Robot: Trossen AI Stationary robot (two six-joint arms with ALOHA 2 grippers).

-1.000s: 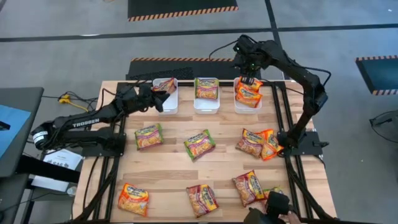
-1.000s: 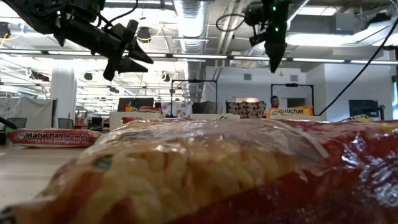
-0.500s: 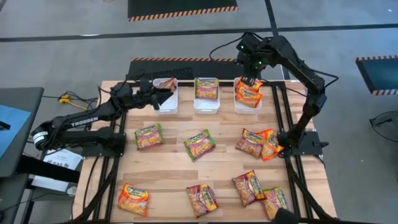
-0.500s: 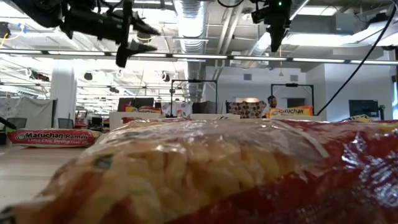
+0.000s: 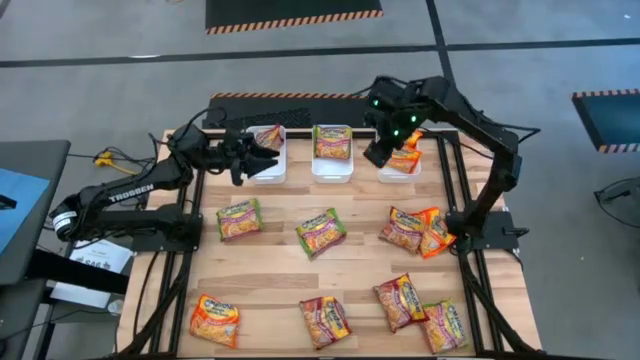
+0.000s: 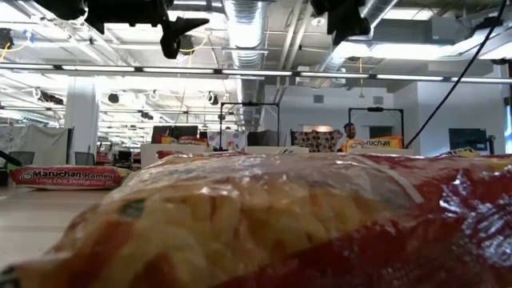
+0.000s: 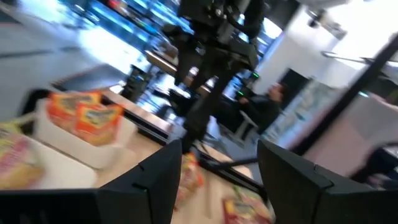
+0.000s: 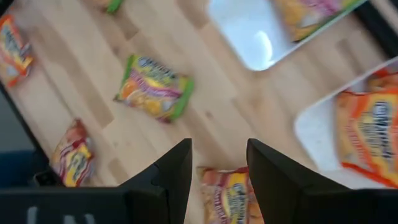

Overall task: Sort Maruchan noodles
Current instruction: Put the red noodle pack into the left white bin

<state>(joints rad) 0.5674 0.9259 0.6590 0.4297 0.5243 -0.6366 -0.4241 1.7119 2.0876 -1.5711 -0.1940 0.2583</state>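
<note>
Several Maruchan noodle packets lie flat on the wooden table, among them a green one (image 5: pixel 320 232), a red one (image 5: pixel 325 320) and an orange one (image 5: pixel 214 320). Three white bins stand along the far edge. The left bin (image 5: pixel 268 168) holds a red packet (image 5: pixel 267 135), the middle bin (image 5: pixel 332 168) a green-edged one (image 5: pixel 332 143), and the right bin (image 5: pixel 400 172) orange ones (image 5: pixel 407 155). My left gripper (image 5: pixel 262 160) (image 7: pixel 217 155) hovers open by the left bin, pointing about level. My right gripper (image 5: pixel 378 150) (image 8: pixel 219 162) hangs open above the table between the middle and right bins.
A packet lies right against the low camera and fills the lower half of that view (image 6: pixel 280 224). Black frame rails (image 5: pixel 190 250) run along the table's left and right sides. Bare wood shows between the bins and the packet rows. A person (image 7: pixel 267 106) sits in the room beyond.
My left gripper has risen beside the left bin and tipped up from slanting down to about level. My right gripper has gone up and away from above the right bin, toward the table's left and near side, turning as it went. The packets in the bins stay put.
</note>
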